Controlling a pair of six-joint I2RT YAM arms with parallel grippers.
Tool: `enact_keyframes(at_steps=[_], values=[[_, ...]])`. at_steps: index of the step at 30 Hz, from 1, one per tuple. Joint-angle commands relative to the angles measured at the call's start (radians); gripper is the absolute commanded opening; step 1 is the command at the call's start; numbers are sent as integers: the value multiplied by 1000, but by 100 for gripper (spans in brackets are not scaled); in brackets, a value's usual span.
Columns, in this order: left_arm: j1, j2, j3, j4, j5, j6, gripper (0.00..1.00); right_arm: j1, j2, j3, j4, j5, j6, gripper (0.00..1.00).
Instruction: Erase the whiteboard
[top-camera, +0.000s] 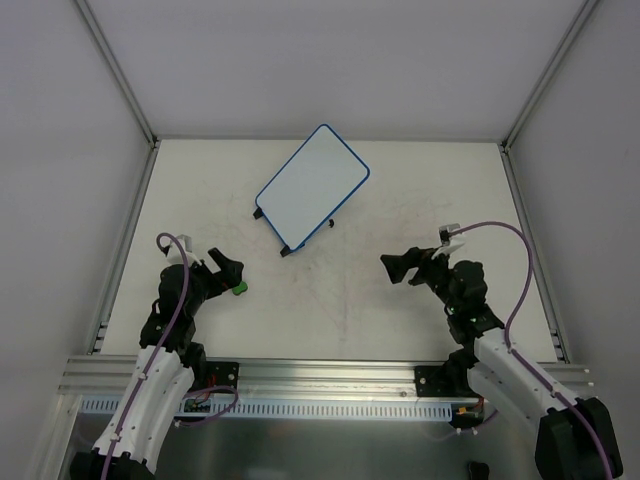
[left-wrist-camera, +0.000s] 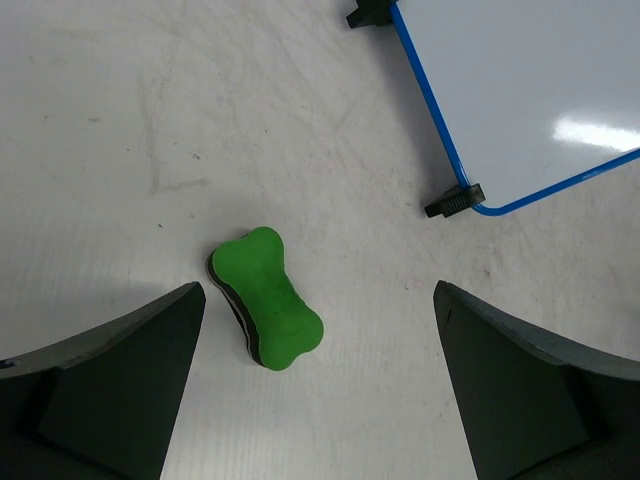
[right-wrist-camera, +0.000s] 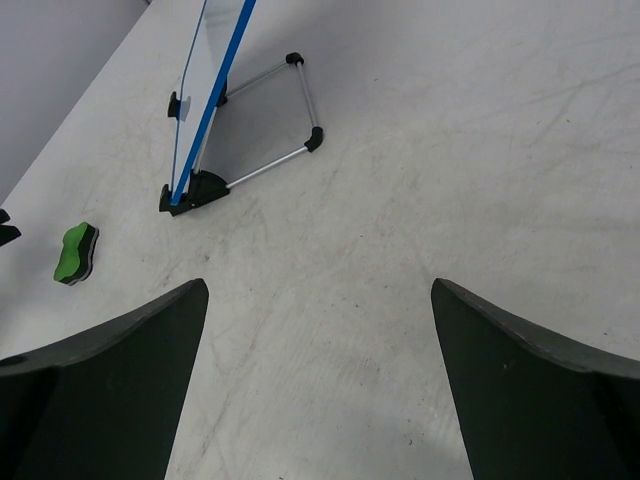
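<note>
The whiteboard (top-camera: 312, 185) stands tilted on small black feet at the back middle of the table, white with a thin blue rim and no marks that I can see. Its corner shows in the left wrist view (left-wrist-camera: 520, 90) and its edge and wire stand in the right wrist view (right-wrist-camera: 212, 90). A green bone-shaped eraser (left-wrist-camera: 268, 297) lies flat on the table, just ahead of my left gripper (top-camera: 228, 270), which is open and empty above it. The eraser also shows in the top view (top-camera: 240, 289) and the right wrist view (right-wrist-camera: 76, 252). My right gripper (top-camera: 398, 266) is open and empty over bare table.
The table (top-camera: 330, 310) is white and scuffed, with grey walls on three sides and an aluminium rail (top-camera: 300, 372) along its near edge by the arm bases.
</note>
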Motion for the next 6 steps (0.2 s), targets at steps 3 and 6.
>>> enact_keyframes(at_steps=[3,6], values=[[8,2,2,34,-19,-9,99,-1,-32,2,3,50,-9,99],[8,7,2,34,-19,-10,99,1,-12,8,0,35,-9,99]])
